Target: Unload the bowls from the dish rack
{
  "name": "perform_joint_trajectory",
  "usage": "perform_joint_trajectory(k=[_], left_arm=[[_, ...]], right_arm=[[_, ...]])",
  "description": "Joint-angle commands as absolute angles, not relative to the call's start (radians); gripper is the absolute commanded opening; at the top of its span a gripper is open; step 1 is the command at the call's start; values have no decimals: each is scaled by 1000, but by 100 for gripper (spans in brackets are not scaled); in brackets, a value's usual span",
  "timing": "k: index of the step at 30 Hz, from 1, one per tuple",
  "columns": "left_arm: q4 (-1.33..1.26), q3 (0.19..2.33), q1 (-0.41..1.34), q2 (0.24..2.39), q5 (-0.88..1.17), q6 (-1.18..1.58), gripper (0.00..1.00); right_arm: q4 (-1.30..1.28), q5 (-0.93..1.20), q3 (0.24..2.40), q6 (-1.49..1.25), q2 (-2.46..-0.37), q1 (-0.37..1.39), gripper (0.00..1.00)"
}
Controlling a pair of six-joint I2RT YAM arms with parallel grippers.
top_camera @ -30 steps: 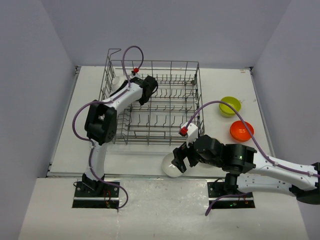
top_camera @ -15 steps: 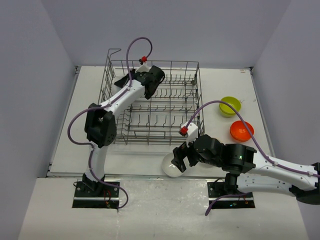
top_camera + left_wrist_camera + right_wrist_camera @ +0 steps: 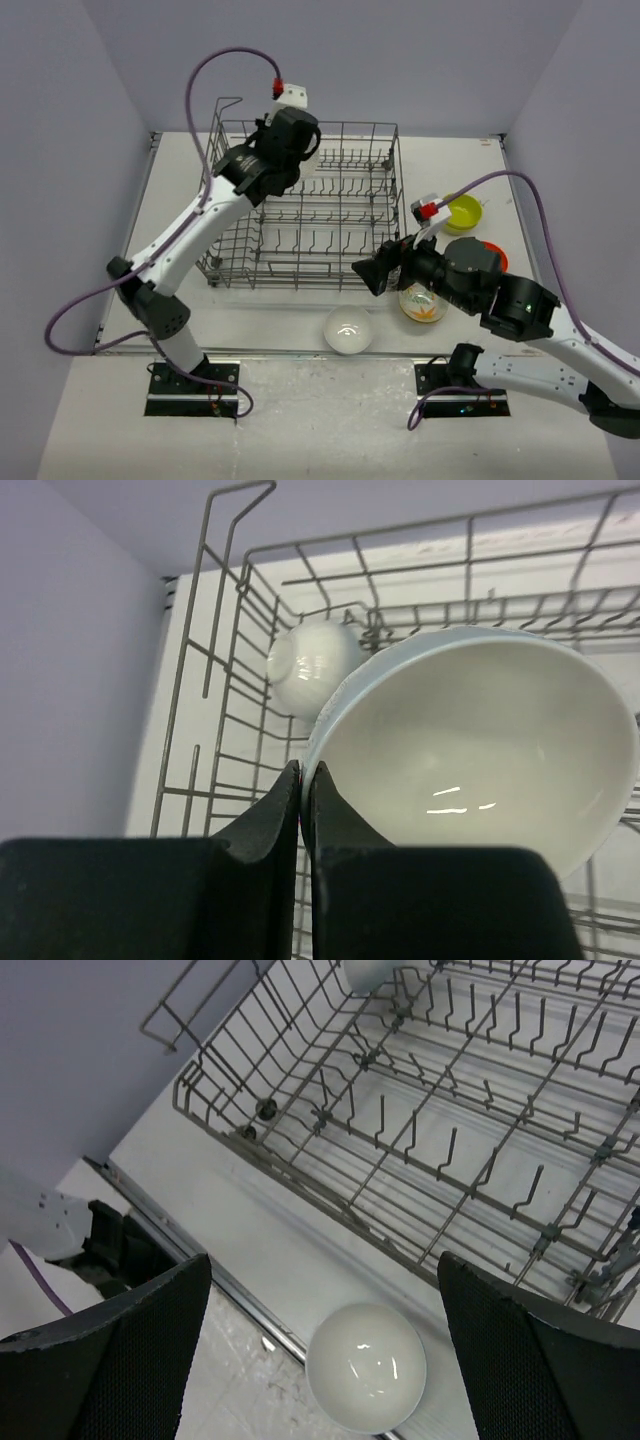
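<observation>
The grey wire dish rack stands in the middle of the table. My left gripper is raised above the rack's back left part and is shut on the rim of a white bowl, which tilts with its hollow toward the camera. Another white bowl lies in the rack's back left corner, also showing as the white bowl in the rack. My right gripper hangs open over the rack's front right corner, behind a white bowl that rests near the table's front edge.
A cream floral bowl sits right of the white one. A yellow-green bowl and an orange bowl, partly under my right arm, stand right of the rack. The rack's raised corner loop is at the back left.
My left arm has risen out of the rack with the white bowl in its grip. My right gripper has lifted away from the white bowl on the table, uncovering the floral bowl.
</observation>
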State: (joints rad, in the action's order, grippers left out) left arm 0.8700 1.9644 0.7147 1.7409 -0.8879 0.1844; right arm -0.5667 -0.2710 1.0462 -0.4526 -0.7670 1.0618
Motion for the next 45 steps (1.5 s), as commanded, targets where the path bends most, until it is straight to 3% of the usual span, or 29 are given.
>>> perform_joint_trajectory(k=[1, 6, 14, 17, 22, 26, 28, 29, 32, 33, 34, 35, 36, 45], left_arm=[[712, 1877, 727, 1553, -688, 253, 0], [667, 1763, 764, 1450, -459, 321, 0], [623, 1649, 799, 1341, -336, 339, 0], [606, 1614, 801, 1301, -322, 341, 0], [598, 1580, 801, 1262, -318, 339, 0], [594, 1569, 801, 1252, -311, 336, 0], [591, 1568, 801, 1246, -311, 334, 0], [589, 1566, 801, 1244, -313, 333, 0], [586, 1565, 801, 1241, -327, 318, 0], [600, 1575, 801, 1247, -339, 308, 9], [607, 1583, 801, 1249, -356, 305, 33], [610, 1586, 801, 1249, -395, 304, 93], [617, 1595, 801, 1244, -419, 301, 100], [675, 1615, 799, 1160, -725, 244, 100]], right_arm=[[-521, -284, 1190, -434, -843, 1008, 95], [-650, -354, 1419, -430, -1053, 979, 95], [-696, -376, 1615, -433, -1258, 904, 88], [-722, -371, 1649, -434, -1327, 902, 76], [-762, -406, 1661, -448, -1397, 902, 39], [-761, -417, 1664, -449, -1407, 902, 31], [-764, -419, 1670, -453, -1404, 902, 15], [-764, -420, 1669, -456, -1401, 902, 0], [-761, -417, 1663, -456, -1381, 902, 0], [-762, -416, 1660, -454, -1375, 902, 0], [-765, -408, 1657, -453, -1367, 902, 0], [-775, -379, 1655, -449, -1347, 902, 0], [-781, -364, 1652, -446, -1335, 900, 0], [-988, -10, 1504, -384, -1152, 900, 0]])
